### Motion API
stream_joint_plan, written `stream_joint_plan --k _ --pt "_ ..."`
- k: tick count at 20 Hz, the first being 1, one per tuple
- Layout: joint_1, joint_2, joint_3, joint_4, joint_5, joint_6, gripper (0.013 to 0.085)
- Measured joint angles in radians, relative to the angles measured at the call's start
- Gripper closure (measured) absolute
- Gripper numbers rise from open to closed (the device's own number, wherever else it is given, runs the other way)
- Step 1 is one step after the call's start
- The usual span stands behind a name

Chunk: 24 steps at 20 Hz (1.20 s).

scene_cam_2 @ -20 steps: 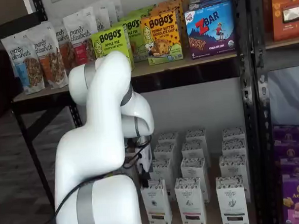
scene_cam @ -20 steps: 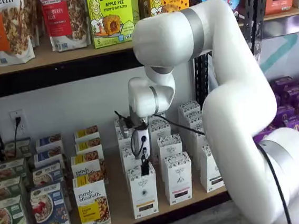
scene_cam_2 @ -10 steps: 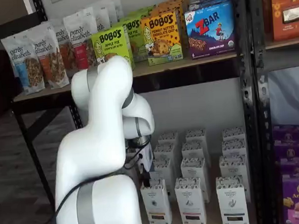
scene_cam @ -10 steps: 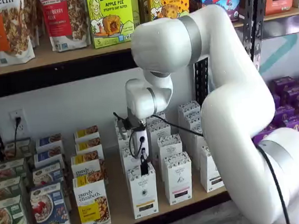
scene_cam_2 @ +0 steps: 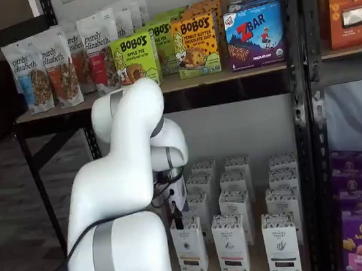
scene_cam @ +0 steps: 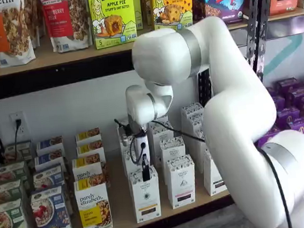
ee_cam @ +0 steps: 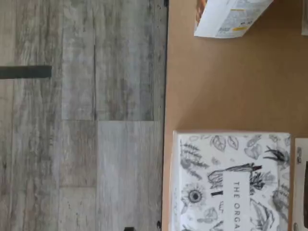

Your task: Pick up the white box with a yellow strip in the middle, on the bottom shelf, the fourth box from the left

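The white box (scene_cam: 145, 196) stands at the front of the bottom shelf (scene_cam: 119, 206), a tall narrow carton with a speckled top and a dull yellow-brown band low on its face. It shows in both shelf views (scene_cam_2: 189, 245). My gripper (scene_cam: 145, 172) hangs straight down just above the box's top, its black fingers touching or nearly touching it; no gap shows between them. It also shows in a shelf view (scene_cam_2: 177, 217). The wrist view looks down on the box's flower-patterned top (ee_cam: 231, 180) at the edge of the brown shelf board (ee_cam: 216, 82).
Same-shaped white cartons (scene_cam: 180, 180) stand in rows to the right and behind. A purely elizabeth box with a yellow panel (scene_cam: 93, 206) stands to the left, cereal boxes (scene_cam: 51, 215) beyond. Black uprights (scene_cam_2: 301, 134) frame the bay. My white arm (scene_cam: 238, 111) fills the right foreground.
The arm's elbow and wrist have shifted slightly left. The fingers stay just over the front white box.
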<state>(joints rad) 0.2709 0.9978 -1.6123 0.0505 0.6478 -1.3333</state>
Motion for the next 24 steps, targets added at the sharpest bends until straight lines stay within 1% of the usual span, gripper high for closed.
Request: stream_joint_plan --k 2,7,14,19,24 --pt "-0.001 0.020 -0.021 -0.001 0.000 0.000 0.0130" --pt "-0.007 0.058 -0.058 -0.028 0.002 0.017 0.0130" --pt "-0.007 0.106 -0.102 -0.048 0.015 0.033 0.0130" --pt "-0.004 0.126 -0.117 -0.053 0.012 0.039 0.0130" --pt "-0.003 0.143 -0.118 -0.064 -0.016 0.049 0.0130"
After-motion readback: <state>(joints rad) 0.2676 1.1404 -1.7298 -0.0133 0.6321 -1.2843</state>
